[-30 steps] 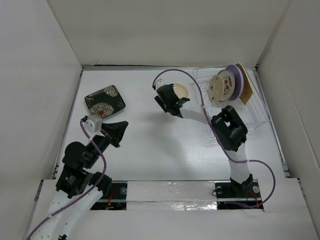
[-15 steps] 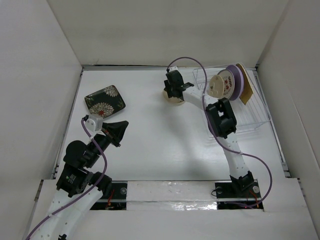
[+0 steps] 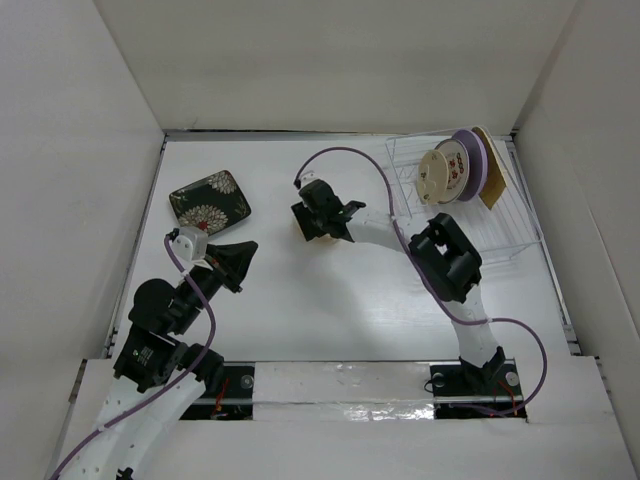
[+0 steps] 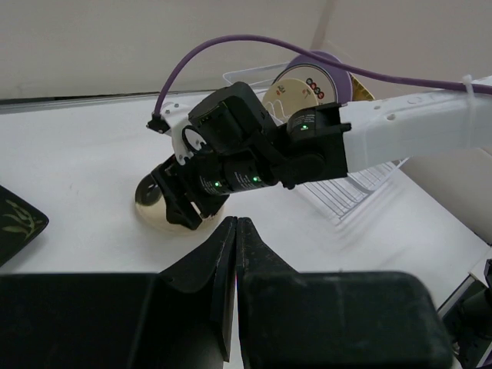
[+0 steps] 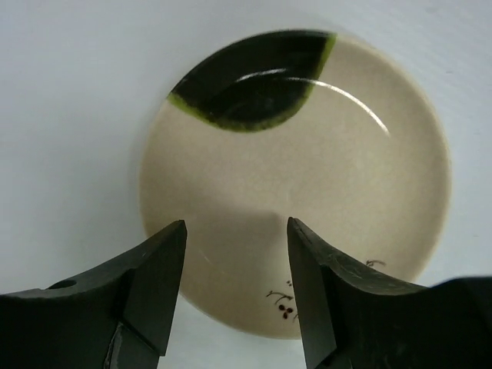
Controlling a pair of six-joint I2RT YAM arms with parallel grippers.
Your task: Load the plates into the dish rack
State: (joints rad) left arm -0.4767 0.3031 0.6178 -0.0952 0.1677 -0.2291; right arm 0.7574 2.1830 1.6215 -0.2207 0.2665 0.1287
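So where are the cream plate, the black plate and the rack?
cream plate (image 5: pixel 307 177), right wrist view, its plain middle.
black plate (image 3: pixel 210 199), top view, its flowered middle.
rack (image 3: pixel 505 228), top view, its bare wire floor.

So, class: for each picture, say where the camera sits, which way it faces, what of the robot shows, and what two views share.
Top: above and behind the robot, looking down on the table; left arm and right arm show.
Left wrist: on the left arm, facing across to the right arm and rack; its shut left claw shows.
Right wrist: on the right arm, facing straight down on the cream plate; its open right claw shows.
Shared: both wrist views show the cream plate.
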